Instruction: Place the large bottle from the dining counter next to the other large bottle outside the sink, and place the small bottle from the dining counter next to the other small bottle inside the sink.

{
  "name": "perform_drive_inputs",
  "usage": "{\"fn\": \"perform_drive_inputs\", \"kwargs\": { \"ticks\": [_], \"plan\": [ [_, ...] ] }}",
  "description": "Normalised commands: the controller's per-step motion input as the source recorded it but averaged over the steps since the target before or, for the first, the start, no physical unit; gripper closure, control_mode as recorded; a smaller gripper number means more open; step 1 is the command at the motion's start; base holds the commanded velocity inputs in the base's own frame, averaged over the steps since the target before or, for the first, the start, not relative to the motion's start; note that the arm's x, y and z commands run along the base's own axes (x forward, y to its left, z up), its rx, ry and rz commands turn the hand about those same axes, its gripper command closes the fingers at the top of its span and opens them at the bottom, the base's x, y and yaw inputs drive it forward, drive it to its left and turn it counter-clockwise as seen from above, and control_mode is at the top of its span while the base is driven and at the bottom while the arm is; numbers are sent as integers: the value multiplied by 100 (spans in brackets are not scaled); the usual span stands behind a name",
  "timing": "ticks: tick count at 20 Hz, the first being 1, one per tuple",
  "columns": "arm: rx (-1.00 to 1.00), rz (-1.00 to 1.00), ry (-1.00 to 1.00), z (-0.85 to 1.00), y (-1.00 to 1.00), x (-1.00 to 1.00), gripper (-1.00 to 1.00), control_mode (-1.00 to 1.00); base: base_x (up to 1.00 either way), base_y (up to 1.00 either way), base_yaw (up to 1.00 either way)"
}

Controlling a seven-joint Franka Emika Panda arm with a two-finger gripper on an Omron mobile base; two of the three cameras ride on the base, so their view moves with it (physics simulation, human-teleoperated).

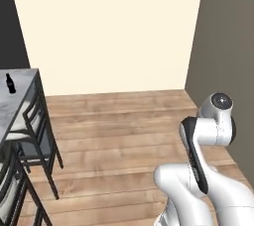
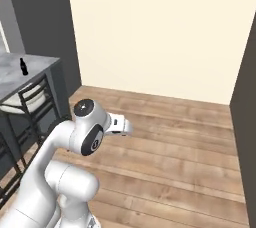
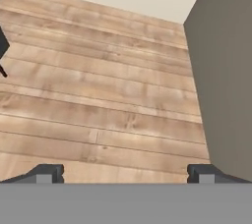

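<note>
The dining counter [image 1: 17,102] with its grey marble top stands at the far left, and it also appears in the right base view [image 2: 12,74]. One dark bottle [image 1: 10,83] stands upright near the counter's far end [image 2: 23,66]; I cannot tell whether it is the large or the small bottle. The sink is out of view. My gripper [image 3: 125,173] is open with nothing between its fingertips [image 3: 49,172]. It hangs over bare wooden floor, well to the right of the counter and far from the bottle.
Dark metal chairs [image 1: 31,130] with pale seats [image 2: 27,101] are tucked under the counter's near side. A cream wall [image 1: 109,27] closes the room ahead and a dark grey wall [image 3: 226,70] runs along the right. Wooden floor [image 1: 119,126] lies between them.
</note>
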Motion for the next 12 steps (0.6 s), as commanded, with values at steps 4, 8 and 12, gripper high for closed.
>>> {"fn": "perform_drive_inputs", "kwargs": {
  "ticks": [4, 8, 12],
  "plan": [
    [0, 0, 0, 0, 0, 0, -100, 100, 100, -24, -2],
    [0, 0, 0, 0, 0, 0, -100, 100, 100, -22, -1],
    [0, 0, 0, 0, 0, 0, -100, 100, 100, -8, 0]
  ]
}}
